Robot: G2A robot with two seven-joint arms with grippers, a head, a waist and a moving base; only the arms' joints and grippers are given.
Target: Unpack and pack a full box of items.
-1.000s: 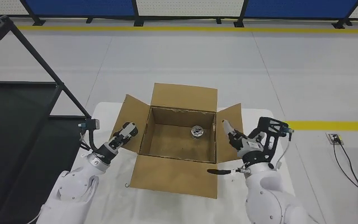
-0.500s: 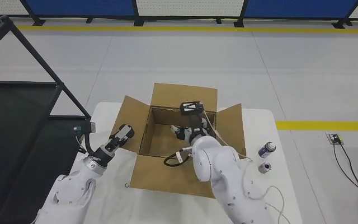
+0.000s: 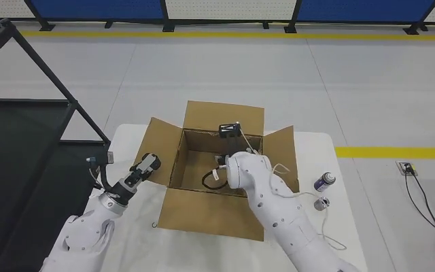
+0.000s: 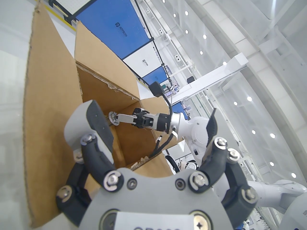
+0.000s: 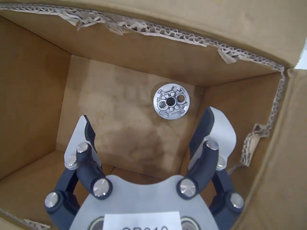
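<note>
An open cardboard box point(image 3: 212, 215) is set on the white table point(image 3: 197, 250), with all four flaps folded outward. Inside it, a round metal disc point(image 5: 171, 102) is laid flat on the box floor, at the foot of one wall and not far from a corner. A central hole and toothed cut-outs are seen in its face. The corrugated top edges of the box walls are torn and ragged.

The right gripper point(image 5: 147, 118) is held inside the box, above the floor. Its fingers point(image 5: 87, 130) are spread wide and nothing is held between them. The disc is seen beyond the fingertips, apart from both and roughly in line with the gap. In the top view the right arm point(image 3: 262, 197) is stretched over the near right part of the box.

The left gripper point(image 3: 151, 162) is held outside the box, just beside the left flap; whether the flap is touched cannot be told. Its fingers are likewise spread, with nothing gripped. In the left wrist view the right gripper is seen farther off, within the box's opening.

To the right of the box, beyond the right flap, a small can point(image 3: 325, 181) is stood upright on the table. A smaller silver piece point(image 3: 321, 203) is placed just beside it, on the side nearer the box's front flap. A black frame point(image 3: 41, 102) is seen to the left of the box, off the table.
</note>
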